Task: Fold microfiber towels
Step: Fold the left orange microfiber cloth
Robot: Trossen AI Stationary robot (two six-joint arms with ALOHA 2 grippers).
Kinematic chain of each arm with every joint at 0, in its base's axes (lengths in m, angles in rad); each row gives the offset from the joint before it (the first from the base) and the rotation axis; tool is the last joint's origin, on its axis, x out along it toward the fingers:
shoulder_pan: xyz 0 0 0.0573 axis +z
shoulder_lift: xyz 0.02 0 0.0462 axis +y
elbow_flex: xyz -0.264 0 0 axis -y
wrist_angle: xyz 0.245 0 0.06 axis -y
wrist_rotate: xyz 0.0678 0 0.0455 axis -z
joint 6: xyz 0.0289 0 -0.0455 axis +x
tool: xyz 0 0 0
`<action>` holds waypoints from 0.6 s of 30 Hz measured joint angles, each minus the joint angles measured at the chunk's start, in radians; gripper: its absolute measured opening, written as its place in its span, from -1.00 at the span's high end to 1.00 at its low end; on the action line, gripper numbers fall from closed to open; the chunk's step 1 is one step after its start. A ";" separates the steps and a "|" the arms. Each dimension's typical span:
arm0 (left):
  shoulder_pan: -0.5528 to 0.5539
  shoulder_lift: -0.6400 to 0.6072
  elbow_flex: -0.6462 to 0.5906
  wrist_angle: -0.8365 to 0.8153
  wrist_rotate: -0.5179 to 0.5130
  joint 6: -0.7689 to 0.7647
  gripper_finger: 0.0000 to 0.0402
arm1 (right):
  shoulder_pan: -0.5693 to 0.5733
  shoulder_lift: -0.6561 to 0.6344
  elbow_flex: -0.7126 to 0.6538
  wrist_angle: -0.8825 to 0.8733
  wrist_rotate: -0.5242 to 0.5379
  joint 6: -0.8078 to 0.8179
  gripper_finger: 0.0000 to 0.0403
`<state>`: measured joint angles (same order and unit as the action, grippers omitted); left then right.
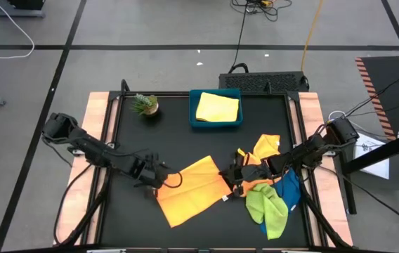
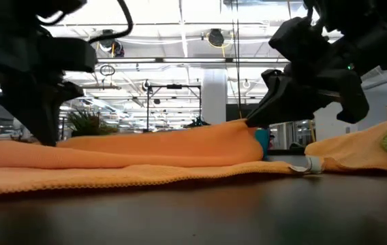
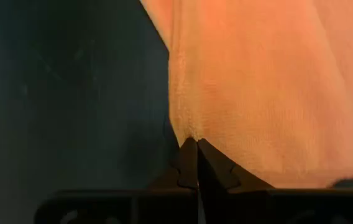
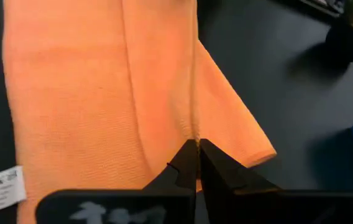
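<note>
Orange towel (image 1: 192, 190) at table centre is pinched at nine o'clock by left gripper (image 1: 159, 177), at three o'clock by right gripper (image 1: 232, 178).

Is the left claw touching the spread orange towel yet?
Touching. The left wrist view shows the left claw shut on the orange towel's edge.
</note>
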<state>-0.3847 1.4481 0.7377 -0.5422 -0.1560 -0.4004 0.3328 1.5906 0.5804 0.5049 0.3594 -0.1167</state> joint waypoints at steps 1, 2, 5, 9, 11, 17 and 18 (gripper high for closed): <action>0.011 0.003 -0.007 0.019 0.024 0.006 1.00 | 0.000 0.001 0.000 0.000 -0.018 0.011 1.00; 0.018 0.004 -0.016 0.046 0.057 0.012 1.00 | 0.000 0.004 0.000 0.000 -0.034 0.022 1.00; 0.008 0.005 -0.026 0.165 0.157 0.007 1.00 | 0.004 0.006 0.000 -0.008 -0.103 0.053 1.00; -0.064 0.004 -0.026 0.338 0.229 0.017 1.00 | 0.019 0.005 0.000 -0.013 -0.157 0.078 1.00; -0.102 0.004 -0.025 0.374 0.235 0.014 1.00 | 0.023 0.005 0.000 -0.007 -0.180 0.079 1.00; -0.164 -0.011 -0.026 0.340 0.150 -0.060 1.00 | 0.022 0.005 0.000 -0.008 -0.180 0.078 1.00; -0.169 -0.018 -0.026 0.346 0.149 -0.069 1.00 | 0.020 0.005 0.000 -0.008 -0.180 0.077 1.00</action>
<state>-0.5539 1.4304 0.7120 -0.1963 -0.0067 -0.4691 0.3531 1.5959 0.5804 0.4967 0.1799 -0.0395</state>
